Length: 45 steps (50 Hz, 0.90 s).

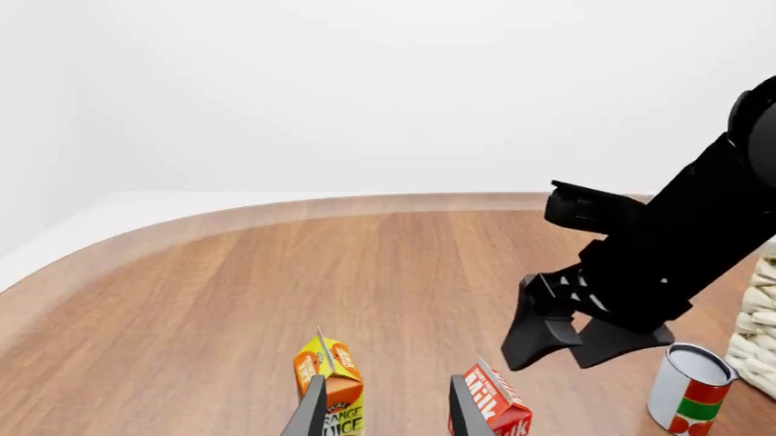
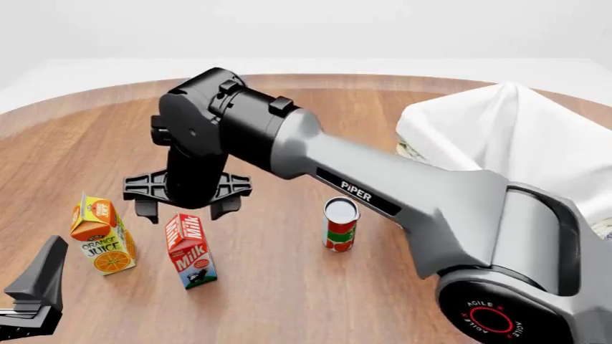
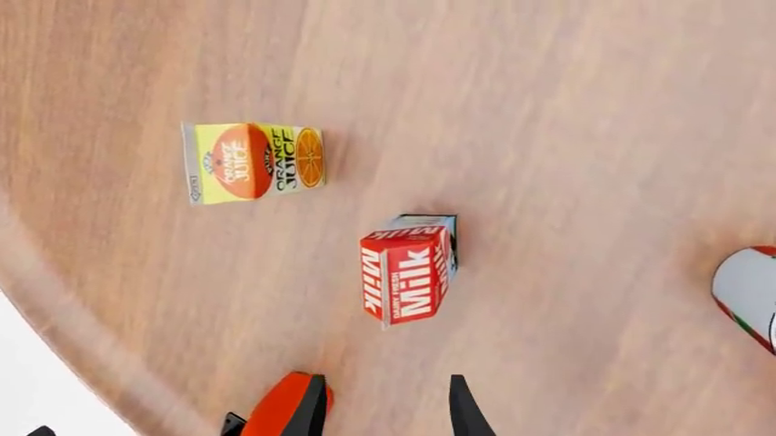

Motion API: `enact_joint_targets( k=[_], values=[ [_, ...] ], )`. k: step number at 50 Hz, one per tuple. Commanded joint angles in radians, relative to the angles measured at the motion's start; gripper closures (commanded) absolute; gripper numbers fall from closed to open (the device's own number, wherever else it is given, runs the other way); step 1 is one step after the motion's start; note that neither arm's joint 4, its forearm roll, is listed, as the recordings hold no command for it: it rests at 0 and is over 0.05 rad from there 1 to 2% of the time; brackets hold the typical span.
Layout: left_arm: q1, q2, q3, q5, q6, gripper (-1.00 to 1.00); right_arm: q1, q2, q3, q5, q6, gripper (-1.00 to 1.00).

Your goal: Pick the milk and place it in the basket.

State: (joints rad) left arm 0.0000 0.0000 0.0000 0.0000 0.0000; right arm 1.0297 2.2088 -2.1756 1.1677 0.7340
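The milk stands upright on the wooden table, red top and blue-and-white base; it also shows as the milk and the milk. My right gripper hovers open just behind and above it, fingers spread wide and holding nothing. In the right wrist view the right gripper looks straight down, with the carton a little ahead of the fingertips. My left gripper is open and empty, low at the near left as the left gripper. The basket, draped in white cloth, sits at the right.
An orange juice carton stands just left of the milk. A red-and-green can stands to the milk's right, between it and the basket. The right arm stretches across the table's middle. The table's curved edge runs along the far side.
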Motion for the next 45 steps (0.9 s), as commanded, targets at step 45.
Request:
enact_joint_targets(
  k=[45],
  values=[
    [0.0,0.0,0.0,0.0,0.0,-1.0,-0.031,0.166,-0.154,0.014,-0.043,-1.0]
  ],
)
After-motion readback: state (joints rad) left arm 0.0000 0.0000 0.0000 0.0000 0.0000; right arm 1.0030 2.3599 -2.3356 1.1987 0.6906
